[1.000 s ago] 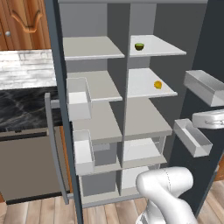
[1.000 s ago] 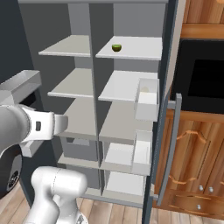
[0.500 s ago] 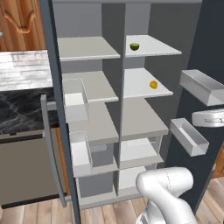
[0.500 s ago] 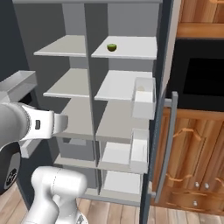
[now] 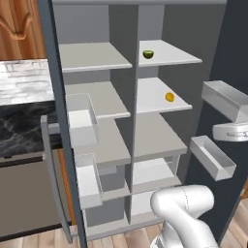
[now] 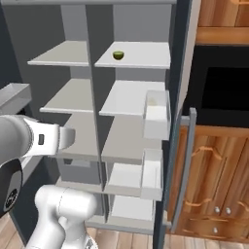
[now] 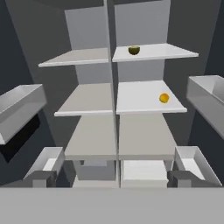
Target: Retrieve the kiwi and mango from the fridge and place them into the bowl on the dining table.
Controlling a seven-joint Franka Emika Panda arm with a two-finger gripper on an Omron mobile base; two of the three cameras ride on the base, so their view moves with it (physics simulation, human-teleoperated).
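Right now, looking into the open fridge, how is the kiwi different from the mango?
The kiwi is green on top and dark beneath; the mango is plain yellow-orange. The kiwi sits on the top right shelf, the mango one shelf lower and nearer that shelf's right edge. Both are small, rounded, similar in size, and lie untouched.

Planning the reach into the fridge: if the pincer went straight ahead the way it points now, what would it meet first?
Probably the thin grey vertical divider between the light grey shelves of the open dark slate-grey fridge, which runs down the hand view's centre; depth is unclear. The yellow-orange oval mango lies off that line.
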